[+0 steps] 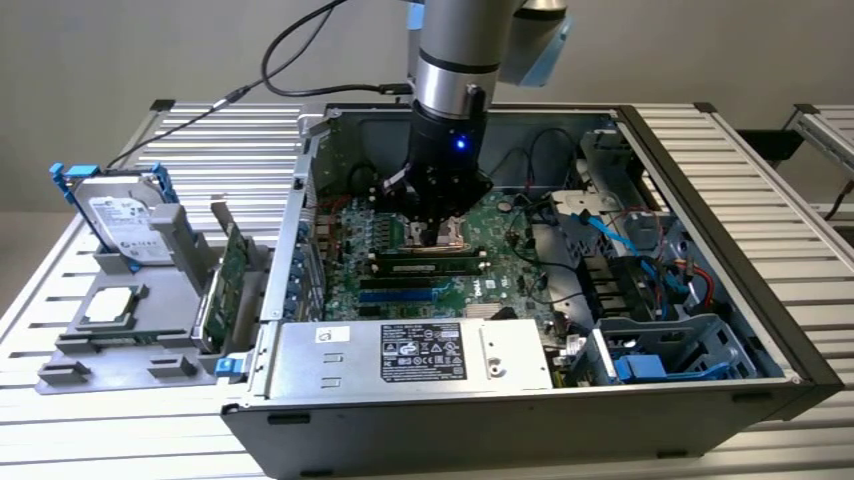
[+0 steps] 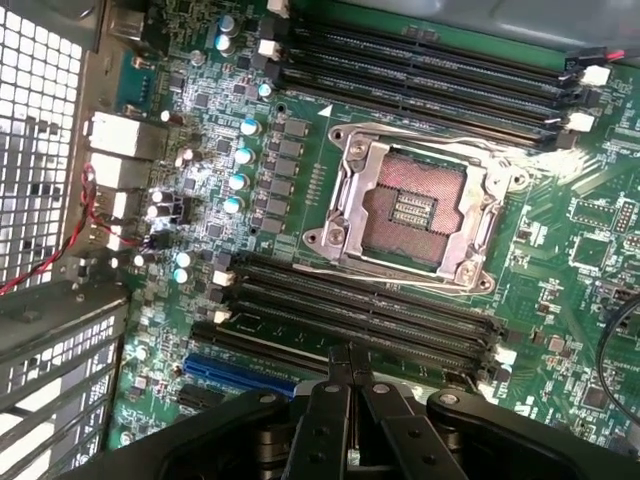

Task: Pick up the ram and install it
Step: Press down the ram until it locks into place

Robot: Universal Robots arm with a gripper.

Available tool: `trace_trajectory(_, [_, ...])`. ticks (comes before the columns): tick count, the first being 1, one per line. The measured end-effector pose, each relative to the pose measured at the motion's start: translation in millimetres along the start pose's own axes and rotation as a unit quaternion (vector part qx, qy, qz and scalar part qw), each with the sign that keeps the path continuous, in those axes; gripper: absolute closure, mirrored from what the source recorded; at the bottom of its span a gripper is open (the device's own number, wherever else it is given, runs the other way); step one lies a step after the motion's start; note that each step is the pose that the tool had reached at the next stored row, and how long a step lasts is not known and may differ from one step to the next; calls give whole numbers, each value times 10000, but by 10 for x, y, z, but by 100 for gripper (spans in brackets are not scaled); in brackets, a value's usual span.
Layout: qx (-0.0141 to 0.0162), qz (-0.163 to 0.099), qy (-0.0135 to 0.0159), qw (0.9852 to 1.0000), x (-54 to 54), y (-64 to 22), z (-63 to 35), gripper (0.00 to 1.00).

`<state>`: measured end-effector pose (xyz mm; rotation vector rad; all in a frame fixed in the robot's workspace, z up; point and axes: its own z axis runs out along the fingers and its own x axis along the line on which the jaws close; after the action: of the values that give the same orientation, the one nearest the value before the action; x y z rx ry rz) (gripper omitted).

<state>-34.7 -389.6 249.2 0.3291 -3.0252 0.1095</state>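
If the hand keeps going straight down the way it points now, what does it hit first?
Most likely the black memory slots just below the CPU socket. The hand, fingers shut, points down at that bank, one slot already seeming to hold a ram stick. Depth is unclear, so which slot is uncertain.

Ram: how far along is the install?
Done: the ram looks to be standing in a motherboard slot near the CPU socket. In hand: nothing; the jaws are shut and empty just above the memory slots. Left: can't confirm it's fully seated or latched.
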Motion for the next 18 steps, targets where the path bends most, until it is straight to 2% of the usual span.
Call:
trace_trajectory(9, [15, 428, -63, 9991, 0, 0, -3, 89])
trace_trajectory(15, [24, 716, -86, 9974, 0, 0, -3, 89])
trace_trajectory(18, [30, 740, -102, 9972, 5, -20, -6, 89])
